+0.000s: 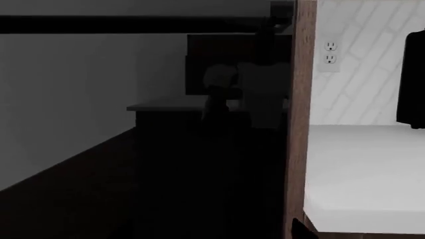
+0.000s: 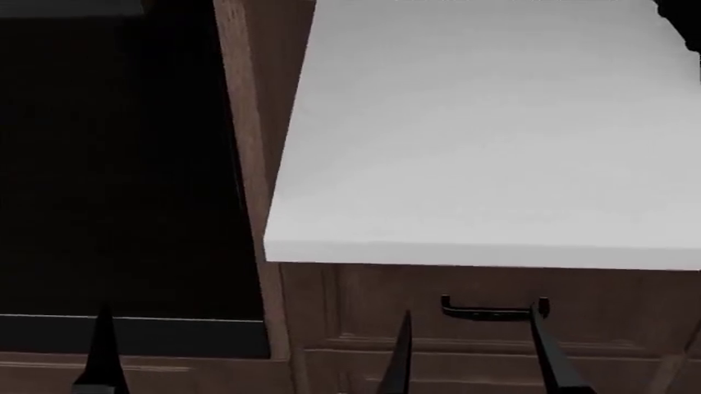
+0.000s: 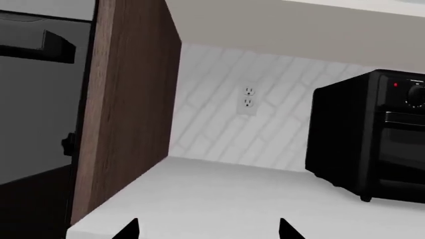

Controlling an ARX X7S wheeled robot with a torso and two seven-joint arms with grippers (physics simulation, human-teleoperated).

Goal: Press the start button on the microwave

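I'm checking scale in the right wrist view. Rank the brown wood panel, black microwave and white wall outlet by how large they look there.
1. Brown wood side panel, tallest in frame, though it is nearest the camera, so its lead is unsure.
2. Black boxy microwave, cut off at the frame edge.
3. White wall outlet, clearly smallest.

My fingertips (image 3: pixel 126 230) are black. The microwave (image 3: pixel 371 134) is black too, with a small red dot near its top. The countertop (image 2: pixel 482 139) is plain white, the cabinet (image 2: pixel 328 320) brown wood with a black handle (image 2: pixel 493 310), and the wall (image 3: pixel 226 114) shows pale diagonal tile.
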